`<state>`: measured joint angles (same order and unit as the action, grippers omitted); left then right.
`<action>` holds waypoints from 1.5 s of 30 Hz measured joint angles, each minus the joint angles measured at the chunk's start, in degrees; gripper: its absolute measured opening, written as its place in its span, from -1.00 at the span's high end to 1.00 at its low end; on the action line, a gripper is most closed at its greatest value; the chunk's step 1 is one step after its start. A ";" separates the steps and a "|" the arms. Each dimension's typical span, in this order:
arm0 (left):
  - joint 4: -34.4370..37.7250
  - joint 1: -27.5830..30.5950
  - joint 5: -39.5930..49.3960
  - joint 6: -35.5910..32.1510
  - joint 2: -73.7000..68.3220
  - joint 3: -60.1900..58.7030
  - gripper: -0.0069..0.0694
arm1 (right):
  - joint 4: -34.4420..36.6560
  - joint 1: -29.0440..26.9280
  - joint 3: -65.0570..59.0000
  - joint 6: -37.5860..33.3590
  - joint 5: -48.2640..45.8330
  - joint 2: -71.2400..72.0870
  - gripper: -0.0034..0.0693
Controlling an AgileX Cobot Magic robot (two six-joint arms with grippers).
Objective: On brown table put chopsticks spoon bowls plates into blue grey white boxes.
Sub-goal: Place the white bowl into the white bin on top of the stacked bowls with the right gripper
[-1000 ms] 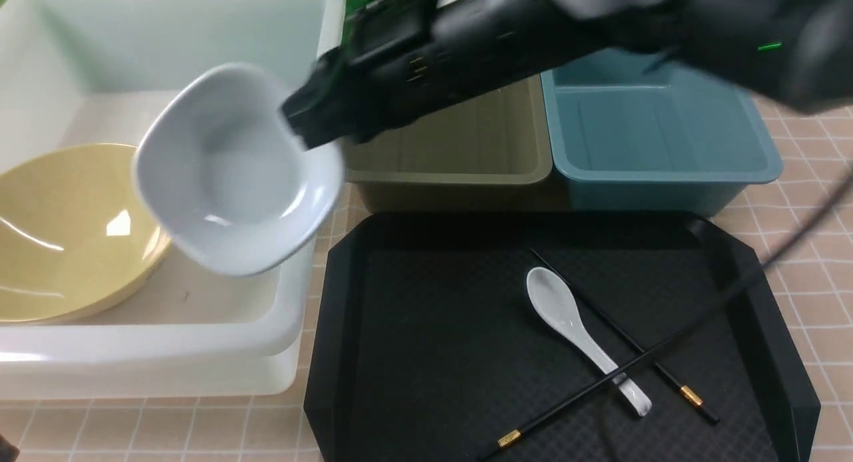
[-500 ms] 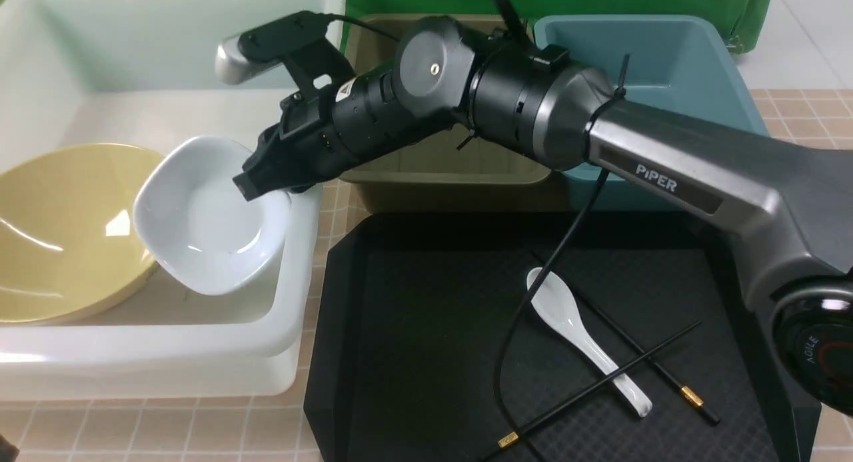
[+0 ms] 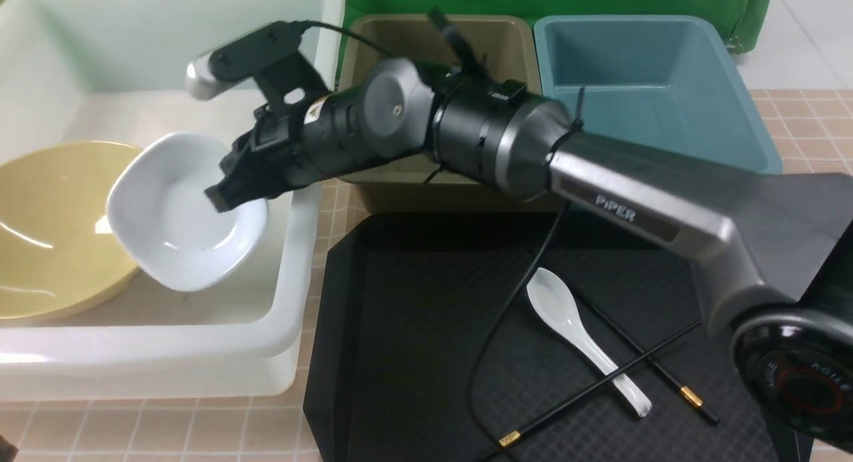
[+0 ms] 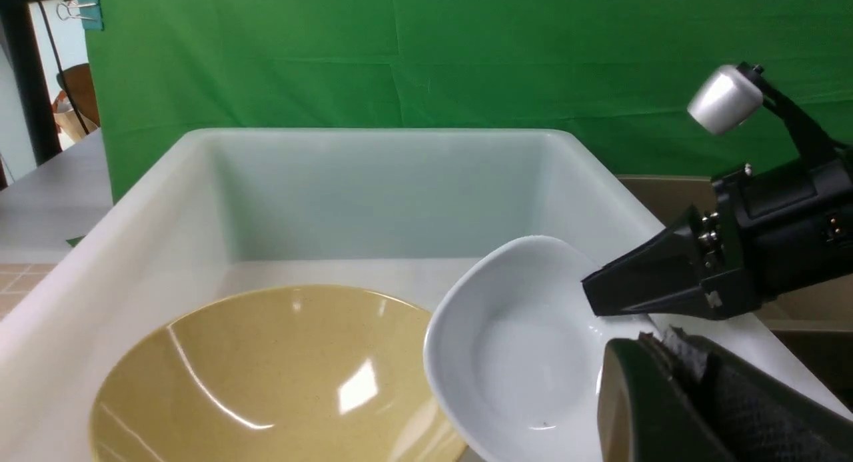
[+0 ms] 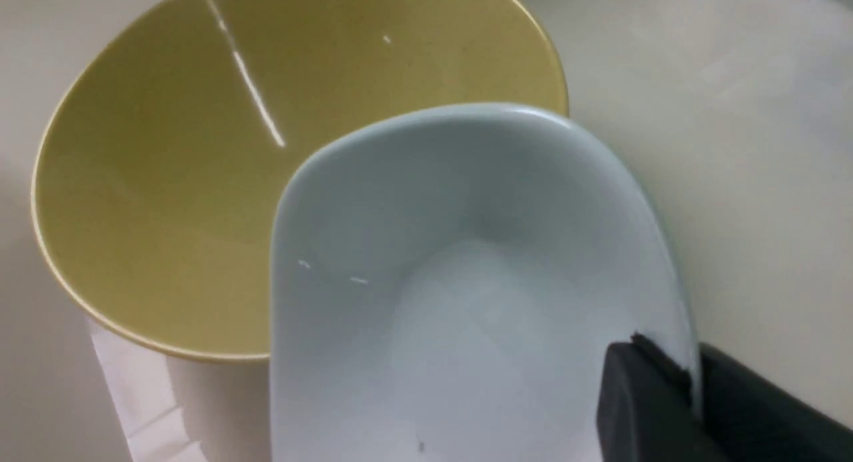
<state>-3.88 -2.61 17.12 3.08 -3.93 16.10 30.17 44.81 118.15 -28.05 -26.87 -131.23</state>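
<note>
a: front view first. where's the bowl?
b: the white bowl (image 3: 174, 222) is inside the white box (image 3: 166, 345), at nine o'clock from the black tray (image 3: 413, 355). it's glossy, squarish with rounded corners, deep in the middle, and tilted rather than level.
a: who has it?
b: the right gripper (image 3: 223, 197), clamped on the rim at the bowl's two o'clock edge. a bigger yellow bowl (image 3: 46, 235) lies at its nine o'clock, in the same box.
a: the rest?
b: the grey box (image 3: 426, 55), more olive-tan here, is at the tray's twelve o'clock, and the blue box (image 3: 640, 109) at one. the spoon (image 3: 566, 322) and the crossed chopsticks (image 3: 553, 412) lie on the tray toward four o'clock, one stick over the spoon's handle.
a: left wrist view?
b: the left gripper (image 4: 656, 355) is pressed closed on nothing. the white bowl's rim overlaps the yellow one; i can't tell if they touch.
a: right wrist view?
b: the right gripper's dark tips straddle the rim, the pale wall pinched between them. the inside is smooth, with small glints.
</note>
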 joint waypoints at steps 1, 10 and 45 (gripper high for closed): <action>-0.06 0.00 0.00 0.00 0.00 0.00 0.83 | -0.08 0.61 0.00 -1.03 0.00 0.00 0.67; -0.83 0.00 -0.19 0.00 0.00 0.00 0.83 | -1.75 1.63 6.29 -5.17 -3.30 -1.82 0.67; -1.05 0.00 -0.30 0.00 0.00 0.00 0.83 | -7.33 1.03 13.11 -16.70 -18.78 -4.76 0.03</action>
<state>-4.93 -2.61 16.83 3.08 -3.93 16.10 22.84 45.84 131.26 -44.74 -45.66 -135.99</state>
